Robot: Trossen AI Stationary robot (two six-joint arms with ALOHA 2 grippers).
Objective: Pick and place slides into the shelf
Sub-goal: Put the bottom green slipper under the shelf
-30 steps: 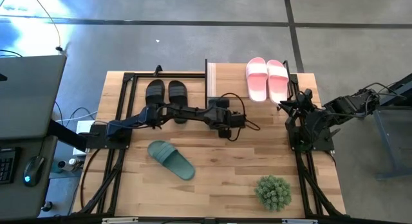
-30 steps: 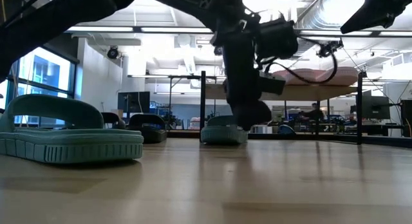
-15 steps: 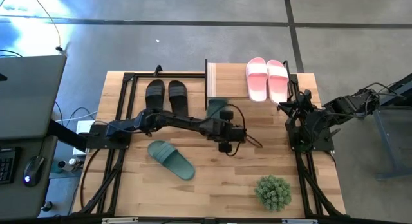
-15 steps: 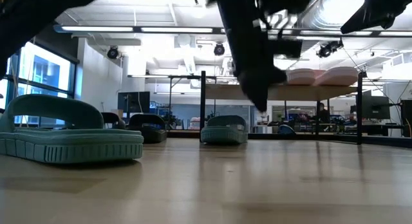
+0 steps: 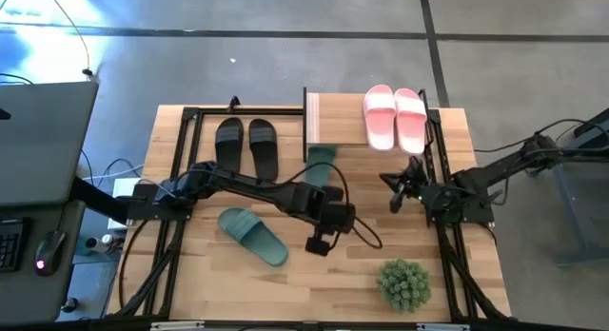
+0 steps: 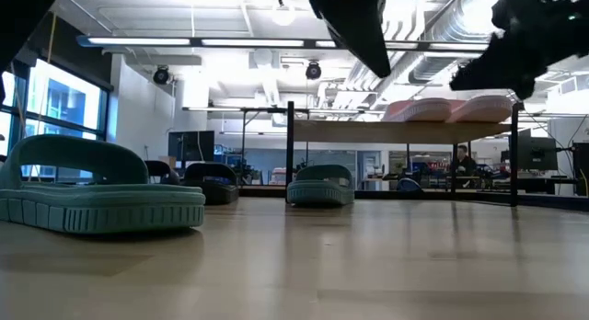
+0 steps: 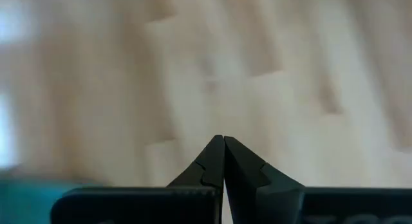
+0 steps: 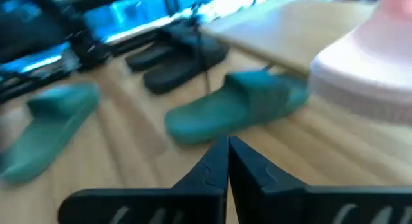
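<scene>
Looking straight down on your wooden table (image 5: 314,283), you find the shelf (image 5: 335,120) near the far edge, toward the right. The pale pink slides (image 5: 397,117) lie side by side on its top board, at its right end. One dark green slide (image 5: 321,165) sits at the shelf's front edge, with one end tucked under the board. The second dark green slide (image 5: 253,235) lies alone on the open tabletop, left of centre and well apart from the shelf. The black slides (image 5: 246,146) rest as a pair on the table, just left of the shelf.

Your left gripper (image 5: 317,245) hangs above the middle of the table, between the loose green slide and the round spiky plant (image 5: 403,283), which stands near the front right corner. Its jaws are pressed together and hold nothing; its wrist camera shows only blurred wood past the fingertips (image 7: 222,161).

Your right gripper (image 5: 396,196) hovers in front of the shelf, toward the table's right side. Its jaws are also closed and empty. Past them, its wrist view shows the tucked green slide (image 8: 239,106), the black pair (image 8: 174,62) and the other green slide (image 8: 45,124).
</scene>
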